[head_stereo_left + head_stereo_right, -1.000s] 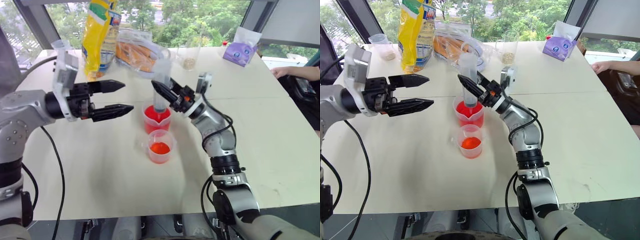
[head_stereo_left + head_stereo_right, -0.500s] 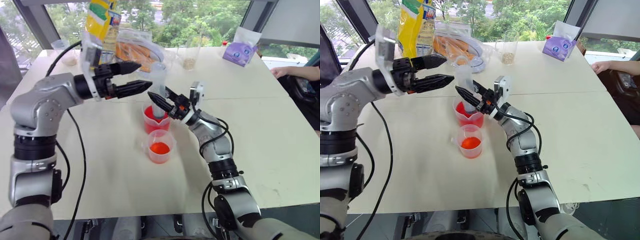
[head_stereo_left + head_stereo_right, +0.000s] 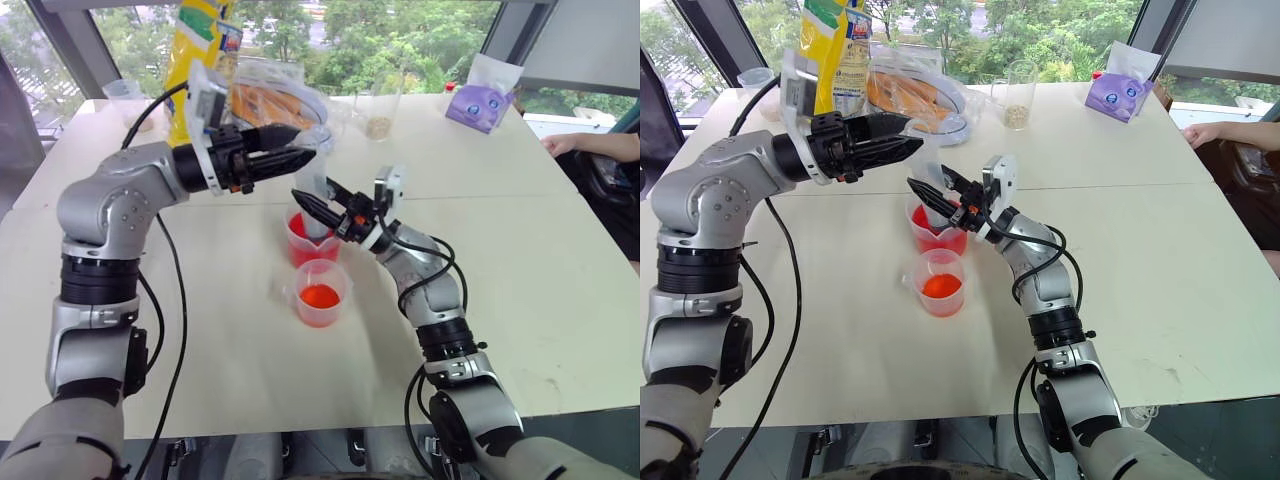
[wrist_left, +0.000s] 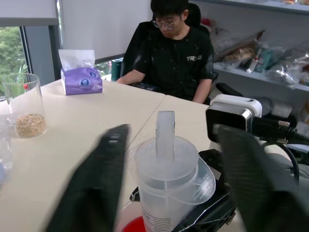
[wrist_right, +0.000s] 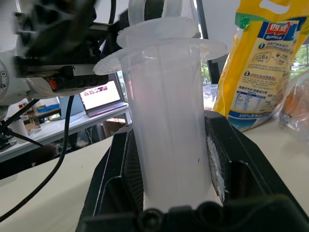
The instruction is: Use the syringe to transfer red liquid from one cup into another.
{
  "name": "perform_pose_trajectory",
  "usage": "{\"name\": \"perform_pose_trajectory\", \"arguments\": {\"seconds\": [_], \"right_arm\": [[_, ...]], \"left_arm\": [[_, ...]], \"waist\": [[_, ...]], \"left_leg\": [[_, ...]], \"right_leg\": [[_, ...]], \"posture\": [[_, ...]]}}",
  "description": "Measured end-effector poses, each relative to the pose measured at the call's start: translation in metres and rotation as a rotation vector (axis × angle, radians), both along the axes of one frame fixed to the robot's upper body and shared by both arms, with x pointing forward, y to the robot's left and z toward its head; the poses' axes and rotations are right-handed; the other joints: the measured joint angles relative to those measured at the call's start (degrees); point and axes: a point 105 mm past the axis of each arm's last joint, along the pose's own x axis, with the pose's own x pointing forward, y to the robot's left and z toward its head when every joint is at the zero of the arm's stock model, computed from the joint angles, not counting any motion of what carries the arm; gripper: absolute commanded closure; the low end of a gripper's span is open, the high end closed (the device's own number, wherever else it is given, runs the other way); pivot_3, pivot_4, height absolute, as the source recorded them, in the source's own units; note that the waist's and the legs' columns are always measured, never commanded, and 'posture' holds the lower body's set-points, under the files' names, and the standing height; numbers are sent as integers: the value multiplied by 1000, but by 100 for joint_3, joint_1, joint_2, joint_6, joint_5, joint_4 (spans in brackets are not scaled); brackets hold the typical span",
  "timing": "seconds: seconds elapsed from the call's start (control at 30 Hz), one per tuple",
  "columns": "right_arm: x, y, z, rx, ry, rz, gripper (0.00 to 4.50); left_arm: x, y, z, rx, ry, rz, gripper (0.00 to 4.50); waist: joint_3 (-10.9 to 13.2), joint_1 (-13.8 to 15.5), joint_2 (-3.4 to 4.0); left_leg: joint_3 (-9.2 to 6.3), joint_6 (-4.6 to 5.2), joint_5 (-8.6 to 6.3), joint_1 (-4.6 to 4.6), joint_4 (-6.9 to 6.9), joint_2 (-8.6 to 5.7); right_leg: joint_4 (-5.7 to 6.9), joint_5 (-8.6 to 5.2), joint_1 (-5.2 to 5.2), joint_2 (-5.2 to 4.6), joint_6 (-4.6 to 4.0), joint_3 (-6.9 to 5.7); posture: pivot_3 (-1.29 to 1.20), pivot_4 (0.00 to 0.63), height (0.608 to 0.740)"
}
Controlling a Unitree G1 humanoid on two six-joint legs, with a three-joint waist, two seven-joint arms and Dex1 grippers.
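The syringe [image 3: 318, 172] stands upright with its lower end inside the taller spouted cup [image 3: 300, 248], which holds red liquid [image 3: 297, 224]. My right gripper [image 3: 313, 196] is shut on the syringe's clear barrel [image 5: 166, 130], which sits between the two pads. My left gripper [image 3: 305, 142] reaches in from the left at the height of the plunger top [image 4: 165, 133]. It is open, its fingers [image 4: 99, 179] straddle the plunger with a gap on each side. The shorter cup [image 3: 320, 300] stands just in front, also with red liquid in it.
Behind the cups are a yellow bag [image 3: 200, 60], a clear snack packet [image 3: 275, 100], a glass with grains [image 3: 378, 115], a purple tissue pack [image 3: 482, 100] and a small cup [image 3: 125, 95]. A person's hand [image 3: 565, 143] rests at the table's right edge.
My left arm swung right and brought its gripper up to the syringe's plunger top, and its fingers drew closer together. The right gripper kept its hold on the syringe and moved down a little.
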Motion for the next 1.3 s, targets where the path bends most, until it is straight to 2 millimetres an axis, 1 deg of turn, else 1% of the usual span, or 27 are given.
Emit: {"name": "perform_pose_trajectory", "arguments": {"seconds": [0.07, 0.1, 0.43, 0.7, 1.3], "right_arm": [[0, 0, 0, -1, -1, 2, 3116], [0, 0, 0, -2, -2, 4, 3116], [-1, -2, -2, -17, -5, 10, 3116], [3, -4, -3, -18, 3, 1, 3116], [5, -4, -4, -21, 5, 2, 3116]], "left_arm": [[0, 0, 0, 1, 0, 3, 4307], [1, 0, 0, 2, 0, 5, 4469], [3, -2, -1, 16, -15, 6, 4469], [10, -5, 3, 35, -11, 8, 4469], [12, -4, 12, 41, -38, 17, 4469]], "waist": [[0, -1, 0], [0, 0, 0], [0, 2, 0], [0, 2, 0], [0, -1, 0]], "left_leg": [[0, 0, 0, 0, 0, 0], [0, 0, 0, 0, 0, 0], [0, 0, 0, 0, 0, 0], [0, 0, 0, 0, 0, 0], [-1, 0, 0, 1, 1, 0]], "right_leg": [[0, 0, 0, 0, 0, 0], [0, 0, 0, 0, 0, 0], [2, 0, 0, 0, 0, 0], [2, 0, 0, 0, 0, -1], [4, 0, 0, 0, 0, 0]], "posture": [[0, 150, 740], [0, 150, 740], [0, 150, 740], [0, 150, 740], [0, 150, 740]]}}
